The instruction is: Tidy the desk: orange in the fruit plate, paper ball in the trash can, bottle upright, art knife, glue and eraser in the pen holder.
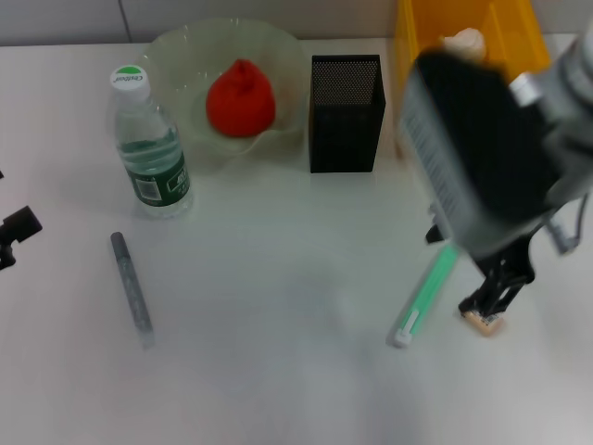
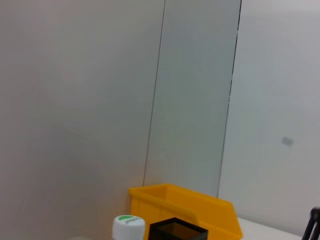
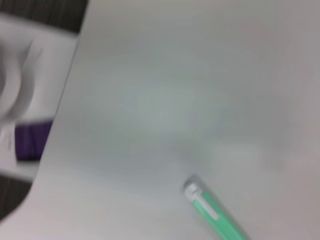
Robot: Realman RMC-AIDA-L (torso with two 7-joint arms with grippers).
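closing in on the eraser, with little room for error

reaching low on the right side of the desk [image 1: 278, 371], the right gripper [image 1: 489, 304] has its dark fingers above the eraser [image 1: 484, 322], which sits on the tabletop near the front right. the fingertips are open and hovering above the little beige block, not touching it.

risks from here: the eraser is tiny, so a pinch slightly off-centre could squirt it sideways or flip it. the green glue stick [image 1: 425, 296] lies just beside, and a swing of the arm could roll it away. the pen holder [image 1: 346, 113] is narrow, standing between the fruit plate [image 1: 176, 56] and the trash can [image 1: 426, 28], so a loose drop could miss its mouth.

elsewhere: orange [image 1: 240, 98] in the plate, bottle [image 1: 148, 148] upright, grey art knife [image 1: 132, 287] lying flat on the left. left gripper [image 1: 14, 232] moving slowly at the left edge, finger state unclear.
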